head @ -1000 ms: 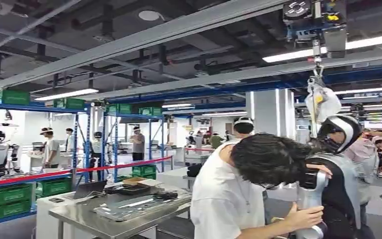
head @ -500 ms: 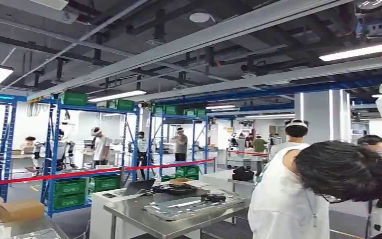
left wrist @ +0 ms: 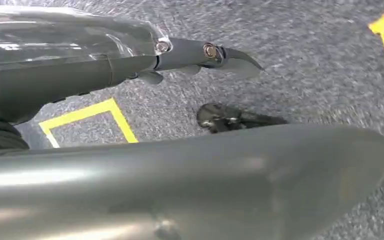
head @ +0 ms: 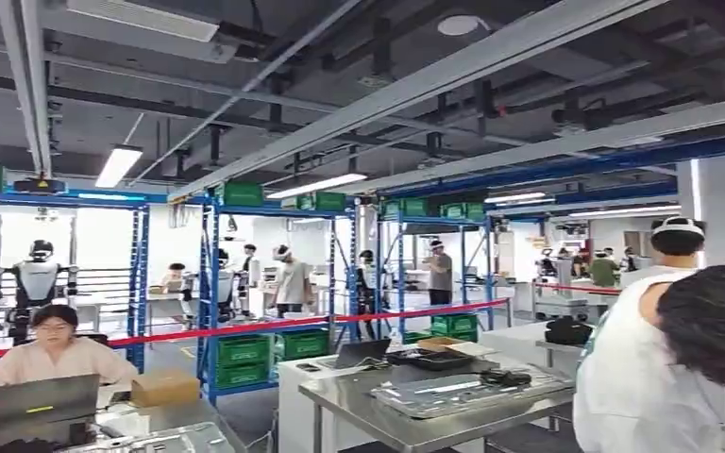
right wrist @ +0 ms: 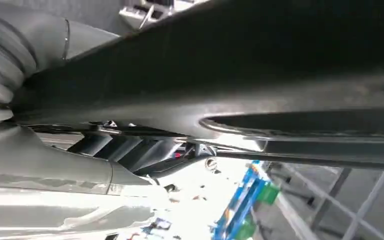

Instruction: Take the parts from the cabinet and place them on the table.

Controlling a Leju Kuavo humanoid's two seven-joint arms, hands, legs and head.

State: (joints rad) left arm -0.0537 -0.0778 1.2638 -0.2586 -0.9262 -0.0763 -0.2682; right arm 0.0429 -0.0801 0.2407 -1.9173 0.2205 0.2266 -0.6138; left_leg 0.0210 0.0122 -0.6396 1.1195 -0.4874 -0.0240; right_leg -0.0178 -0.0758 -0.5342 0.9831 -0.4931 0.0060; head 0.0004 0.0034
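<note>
head view: a workshop hall with blue racks (head: 215, 283) carrying green bins (head: 243, 350), and a red ribbon (head: 245, 327) stretched across in front of them. a steel tabletop (head: 415, 427) stands in the middle with a flat metal tray (head: 463, 390) on it; a laptop (head: 359, 354) sits on a white bench behind. a person in white (head: 665, 377) stands close at the right edge, and a seated person (head: 55, 351) faces a laptop at the lower left beside a cardboard box (head: 163, 387). i cannot make out which pieces are the parts to fetch.

left wrist view: the left hand (left wrist: 130, 120) hangs over grey carpet (left wrist: 305, 65) with yellow tape (left wrist: 87, 116), fingers straight and apart, holding nothing.

right wrist view: the right hand (right wrist: 80, 180) lies against dark body panels; i cannot tell whether its fingers are apart or together.
</note>
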